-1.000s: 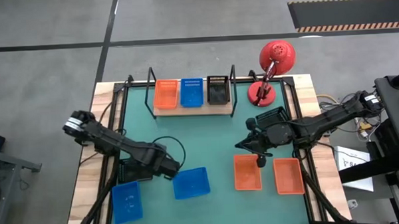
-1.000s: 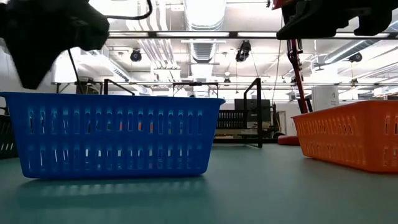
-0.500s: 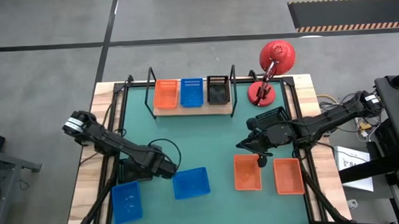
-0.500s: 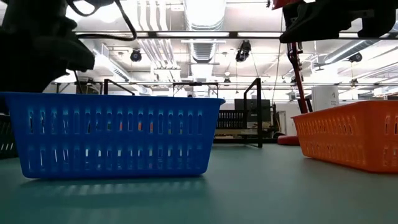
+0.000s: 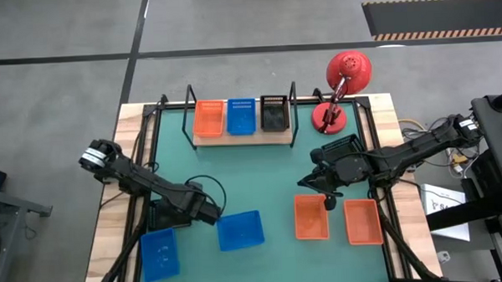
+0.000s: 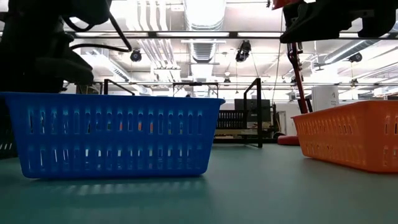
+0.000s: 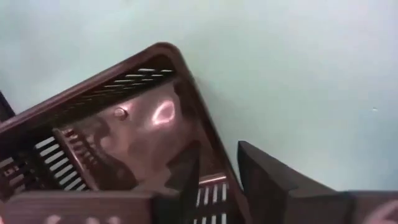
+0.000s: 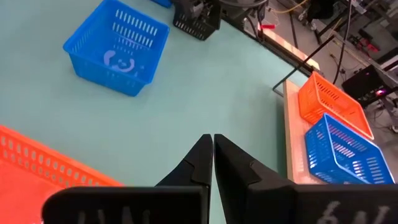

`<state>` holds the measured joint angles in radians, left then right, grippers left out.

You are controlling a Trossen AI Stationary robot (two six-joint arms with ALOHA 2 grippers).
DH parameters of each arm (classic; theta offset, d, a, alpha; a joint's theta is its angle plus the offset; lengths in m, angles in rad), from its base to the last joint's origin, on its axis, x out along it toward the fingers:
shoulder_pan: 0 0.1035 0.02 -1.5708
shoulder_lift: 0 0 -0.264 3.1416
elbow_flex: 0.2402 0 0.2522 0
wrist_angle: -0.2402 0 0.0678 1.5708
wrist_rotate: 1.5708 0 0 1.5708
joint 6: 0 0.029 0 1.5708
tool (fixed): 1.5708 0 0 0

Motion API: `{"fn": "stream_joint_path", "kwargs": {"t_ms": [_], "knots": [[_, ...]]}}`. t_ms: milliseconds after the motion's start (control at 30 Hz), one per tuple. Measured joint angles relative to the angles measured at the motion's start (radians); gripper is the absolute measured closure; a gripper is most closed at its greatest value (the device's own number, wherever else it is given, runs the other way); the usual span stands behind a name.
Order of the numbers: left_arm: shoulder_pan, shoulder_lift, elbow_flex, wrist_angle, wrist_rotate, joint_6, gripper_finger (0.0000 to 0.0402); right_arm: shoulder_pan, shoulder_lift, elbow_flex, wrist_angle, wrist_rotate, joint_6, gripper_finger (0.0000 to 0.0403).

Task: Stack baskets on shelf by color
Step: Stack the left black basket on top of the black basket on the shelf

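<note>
My left gripper [image 5: 208,213] [image 7: 217,177] points down at a black basket [image 5: 162,218] [image 7: 118,137] that stands on the green mat at the near left. One finger is inside it and one outside, open across its side wall. My right gripper [image 5: 327,202] [image 8: 213,155] hangs shut and holds nothing, above the far edge of an orange basket [image 5: 311,217]. Two blue baskets [image 5: 240,230] [image 5: 159,254] and a second orange basket [image 5: 363,222] sit on the mat. The shelf [image 5: 242,138] at the far edge carries an orange, a blue and a black basket side by side. My left gripper comes from above, pointing down, and straddles the black basket's side wall [image 7: 214,165] near a corner, one finger [image 7: 186,177] inside and one finger [image 7: 264,177] outside. I cannot tell whether the fingers touch the wall. The basket rests on the mat.
A red desk lamp [image 5: 343,83] stands at the far right, with another black basket [image 5: 339,145] just in front of it. The shelf's black wire uprights [image 5: 294,114] rise at its ends. Bare mat lies in the middle between the shelf and the near baskets.
My left gripper has come down onto the black basket behind the near blue basket, shifting a little toward the table's left edge. The baskets and my right arm have kept still.
</note>
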<state>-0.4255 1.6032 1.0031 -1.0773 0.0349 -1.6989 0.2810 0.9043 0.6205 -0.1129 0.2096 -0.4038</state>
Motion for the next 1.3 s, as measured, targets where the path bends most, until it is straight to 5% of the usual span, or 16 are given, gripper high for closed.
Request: {"fn": "stream_joint_path", "kwargs": {"t_ms": [167, 533, 867, 1300], "knots": [[-0.001, 0.000, 0.001, -0.005, -0.003, 0.007, 0.0392, 0.000, -0.005, 0.000, -0.028, 0.000, -0.005, 0.0394], [-0.002, 0.000, 0.085, -0.092, -0.015, 0.134, 0.0400, 0.000, -0.132, -0.094, 0.041, -0.001, -0.016, 0.0394], [-0.007, 0.000, 0.308, -0.143, -0.002, 0.436, 0.0401, -0.024, -0.230, -0.201, 0.178, -0.009, -0.046, 0.0394], [-0.014, 0.027, 0.558, -0.132, -0.025, 0.553, 0.0401, -0.151, -0.377, -0.287, 0.215, -0.105, -0.021, 0.0394]]}}
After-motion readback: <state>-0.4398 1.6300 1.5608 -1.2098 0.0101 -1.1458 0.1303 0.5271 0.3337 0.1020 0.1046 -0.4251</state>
